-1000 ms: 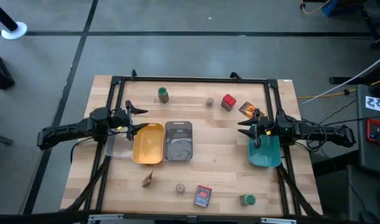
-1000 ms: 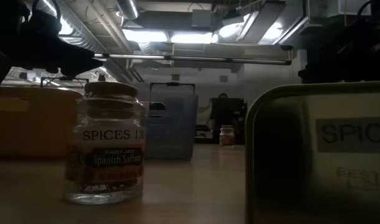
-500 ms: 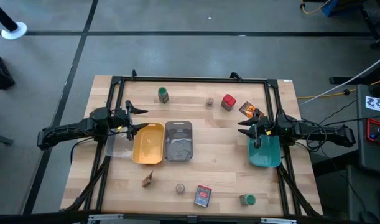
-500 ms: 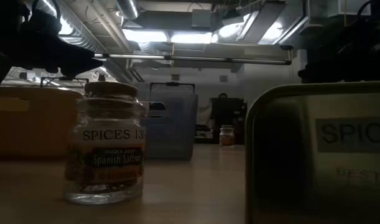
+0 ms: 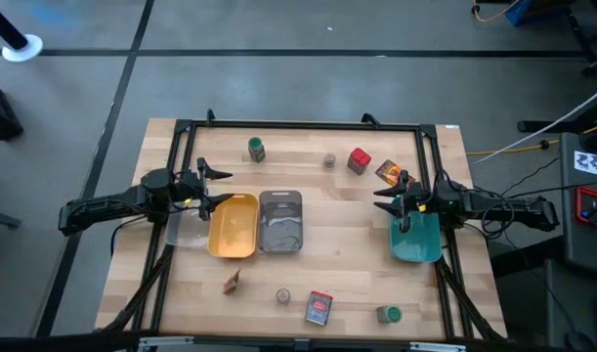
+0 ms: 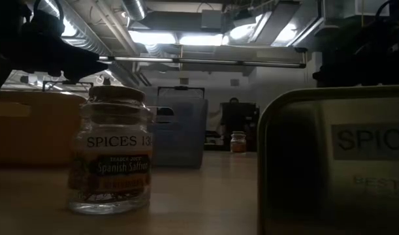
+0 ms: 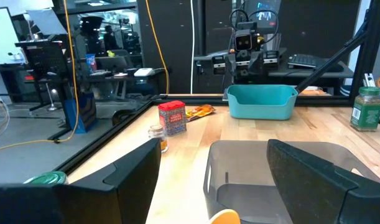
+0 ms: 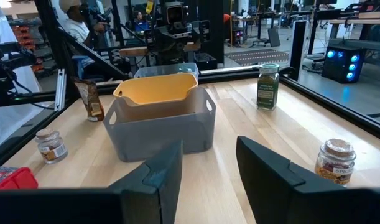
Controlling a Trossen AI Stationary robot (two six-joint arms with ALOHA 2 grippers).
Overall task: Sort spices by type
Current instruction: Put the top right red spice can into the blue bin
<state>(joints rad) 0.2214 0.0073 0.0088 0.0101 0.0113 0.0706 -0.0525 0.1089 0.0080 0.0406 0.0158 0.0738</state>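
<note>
Across the bench (image 5: 347,264) all eight spices lie loose, none in a tray (image 5: 233,227). Left gripper (image 5: 212,188) and right gripper (image 5: 384,200) hover at mid-bench edges, fingers released, empty. Sorting not begun; next move needs one arm lowered over a nearby spice, probably the orange packet (image 5: 359,160).
</note>
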